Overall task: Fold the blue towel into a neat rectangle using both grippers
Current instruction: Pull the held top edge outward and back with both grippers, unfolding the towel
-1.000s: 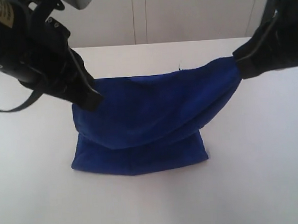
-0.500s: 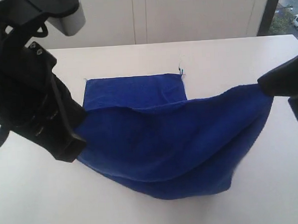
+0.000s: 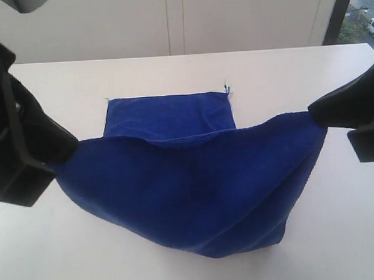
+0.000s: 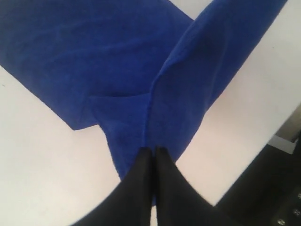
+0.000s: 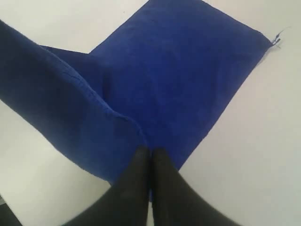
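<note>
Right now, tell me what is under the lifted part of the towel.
The far end of the towel lies flat on the white table. Whatever is beneath the hanging fold is covered.

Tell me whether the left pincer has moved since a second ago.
Yes. The left pincer, shut on the blue towel, has pulled leftward and nearer the camera, away from the far edge of the table.

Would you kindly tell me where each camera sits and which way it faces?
Exterior view: off the arms, facing across the white table to a pale wall; left gripper and right gripper hold up the blue towel.
Left wrist view: on the left arm, looking along its shut gripper at pinched towel.
Right wrist view: the same on the right arm.
Shared: exterior and right wrist both show the loose threads at a towel corner.
</note>
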`<action>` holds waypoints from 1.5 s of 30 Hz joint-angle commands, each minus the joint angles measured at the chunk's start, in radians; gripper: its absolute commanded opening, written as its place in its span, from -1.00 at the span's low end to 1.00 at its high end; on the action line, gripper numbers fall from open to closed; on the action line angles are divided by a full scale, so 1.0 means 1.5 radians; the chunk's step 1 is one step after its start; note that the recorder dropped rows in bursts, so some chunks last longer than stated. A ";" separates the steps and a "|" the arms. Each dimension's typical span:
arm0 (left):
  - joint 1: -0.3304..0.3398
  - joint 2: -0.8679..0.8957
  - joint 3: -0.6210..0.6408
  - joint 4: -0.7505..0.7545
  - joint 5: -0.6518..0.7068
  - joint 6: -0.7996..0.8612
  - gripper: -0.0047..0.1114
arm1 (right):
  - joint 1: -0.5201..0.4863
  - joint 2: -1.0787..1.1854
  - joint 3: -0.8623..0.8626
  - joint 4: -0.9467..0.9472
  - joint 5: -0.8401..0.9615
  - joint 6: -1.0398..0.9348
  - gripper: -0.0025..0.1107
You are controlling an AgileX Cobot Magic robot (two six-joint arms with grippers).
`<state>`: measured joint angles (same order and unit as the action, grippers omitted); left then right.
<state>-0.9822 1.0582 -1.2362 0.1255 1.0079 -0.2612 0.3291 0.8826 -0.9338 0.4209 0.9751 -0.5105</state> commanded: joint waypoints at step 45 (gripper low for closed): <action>0.189 0.220 0.025 0.269 -0.241 -0.108 -0.92 | 0.001 0.302 -0.060 -0.033 -0.295 0.026 -0.96</action>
<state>-0.7270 1.3673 -1.2050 0.5417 0.6936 -0.4290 0.3291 1.3135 -0.9968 0.4125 0.5686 -0.5135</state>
